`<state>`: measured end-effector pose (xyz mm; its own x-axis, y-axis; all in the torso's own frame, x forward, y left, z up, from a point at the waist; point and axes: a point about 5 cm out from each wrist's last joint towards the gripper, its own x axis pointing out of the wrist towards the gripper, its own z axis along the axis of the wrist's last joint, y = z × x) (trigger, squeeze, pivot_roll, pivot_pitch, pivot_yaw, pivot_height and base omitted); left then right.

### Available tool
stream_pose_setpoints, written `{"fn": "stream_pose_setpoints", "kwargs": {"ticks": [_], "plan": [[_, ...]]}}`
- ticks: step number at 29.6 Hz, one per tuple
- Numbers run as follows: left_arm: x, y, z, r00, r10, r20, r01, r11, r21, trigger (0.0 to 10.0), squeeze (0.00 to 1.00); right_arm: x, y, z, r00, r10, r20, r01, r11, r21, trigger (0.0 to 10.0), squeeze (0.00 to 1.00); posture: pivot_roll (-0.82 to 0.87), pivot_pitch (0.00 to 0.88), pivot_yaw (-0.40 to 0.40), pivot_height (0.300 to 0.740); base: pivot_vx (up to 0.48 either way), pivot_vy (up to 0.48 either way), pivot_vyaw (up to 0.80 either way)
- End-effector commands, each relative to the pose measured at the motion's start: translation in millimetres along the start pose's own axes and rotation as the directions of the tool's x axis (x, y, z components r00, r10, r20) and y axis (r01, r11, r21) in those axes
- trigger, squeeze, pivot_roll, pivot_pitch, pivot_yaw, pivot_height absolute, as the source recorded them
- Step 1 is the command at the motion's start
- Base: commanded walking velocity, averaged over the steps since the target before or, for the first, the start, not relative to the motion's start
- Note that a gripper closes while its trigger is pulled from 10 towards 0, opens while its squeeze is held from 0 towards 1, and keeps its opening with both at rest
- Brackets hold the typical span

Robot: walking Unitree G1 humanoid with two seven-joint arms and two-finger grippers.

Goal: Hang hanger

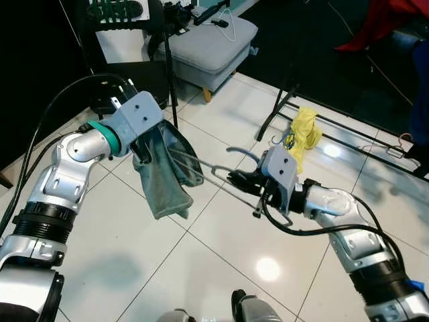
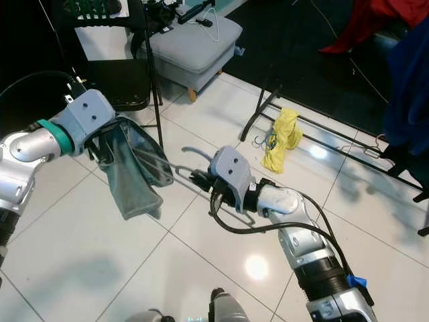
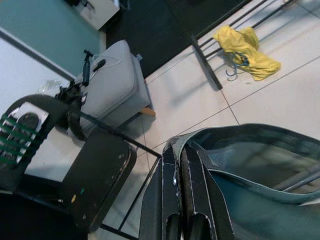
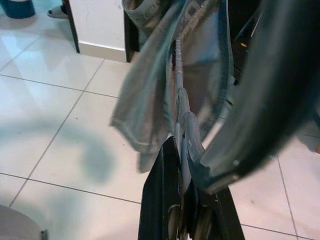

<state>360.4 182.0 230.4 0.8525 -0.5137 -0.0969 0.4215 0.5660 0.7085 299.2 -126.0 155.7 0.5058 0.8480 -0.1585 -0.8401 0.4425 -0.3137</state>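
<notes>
Grey hanger held in mid-air above the white tiled floor, between the two arms. Its hook curls up just left of the right gripper; its wire frame runs from there leftward into the opening of a grey-green garment.

Right gripper: fingers closed tight on the hanger at the neck, just below the hook. Right wrist view shows the black fingers pressed together with the grey neck of the hanger pinched between them, garment hanging beyond.

Left gripper: fingers closed on the garment's upper edge, fabric bunched in the grip. Left wrist view shows both fingers together with the hem folded over them. Garment droops below the gripper, lower end free, clear of the floor.

Surroundings, going outward:
- Black folding chair behind the left arm, one leg just beside the garment.
- Grey upholstered footstool beyond the chair, with dark gear and a white wire hanger on top.
- Black clothes-rack base on the floor to the right, well apart from the held hanger.
- Yellow cloth lying against the rack's base bar, with a blue-grey hanger hook next to it.
- Red fabric at far upper right, dark blue fabric hanging at the right edge.
</notes>
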Motion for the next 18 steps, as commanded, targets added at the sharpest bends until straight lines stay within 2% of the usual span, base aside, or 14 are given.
{"fn": "stream_pose_setpoints", "kwargs": {"ticks": [1,2,6,7,8,13,18], "plan": [[-0.8,-10.7,1.1,0.996,-0.086,0.016,0.085,0.996,0.022,10.0,0.0,0.6,3.0,3.1,1.0,0.017,0.019,-0.018,1.0,0.008,10.0,0.0,0.02,0.079,0.117,0.74,0.0,0.0,0.0],[-3.2,-24.5,3.8,0.982,-0.184,0.044,0.183,0.983,0.026,10.0,0.0,4.8,1.9,7.1,0.999,0.016,0.043,-0.016,1.0,0.014,10.0,0.0,0.02,0.077,0.121,0.74,0.0,0.0,0.0],[-3.9,-28.4,4.2,0.976,-0.212,0.053,0.211,0.977,0.031,10.0,0.0,5.7,1.7,8.7,0.999,0.016,0.05,-0.017,1.0,0.016,10.0,0.0,0.02,0.077,0.121,0.74,0.0,0.0,0.0],[-6.0,-35.0,7.1,0.964,-0.254,0.074,0.253,0.967,0.027,10.0,0.0,7.4,0.5,10.4,0.998,0.014,0.058,-0.015,1.0,0.017,10.0,0.0,0.03,0.078,0.12,0.74,0.0,0.0,0.0],[-10.4,-47.7,13.6,0.938,-0.325,0.121,0.326,0.945,0.015,10.0,0.0,10.6,-1.7,13.7,0.997,0.011,0.075,-0.013,1.0,0.023,10.0,0.0,0.03,0.079,0.117,0.74,0.0,0.0,0.0],[-12.5,-53.3,16.9,0.924,-0.354,0.144,0.356,0.935,0.011,10.0,0.0,11.6,-3.4,14.0,0.997,0.005,0.077,-0.007,1.0,0.025,10.0,0.0,0.03,0.078,0.114,0.74,0.0,0.0,0.0],[-12.2,-51.3,16.7,0.93,-0.339,0.144,0.34,0.94,0.016,10.0,0.0,10.7,-5.4,13.2,0.997,-0.002,0.075,0.0,1.0,0.026,10.0,0.0,0.03,0.076,0.112,0.74,0.0,0.0,0.0]]}}
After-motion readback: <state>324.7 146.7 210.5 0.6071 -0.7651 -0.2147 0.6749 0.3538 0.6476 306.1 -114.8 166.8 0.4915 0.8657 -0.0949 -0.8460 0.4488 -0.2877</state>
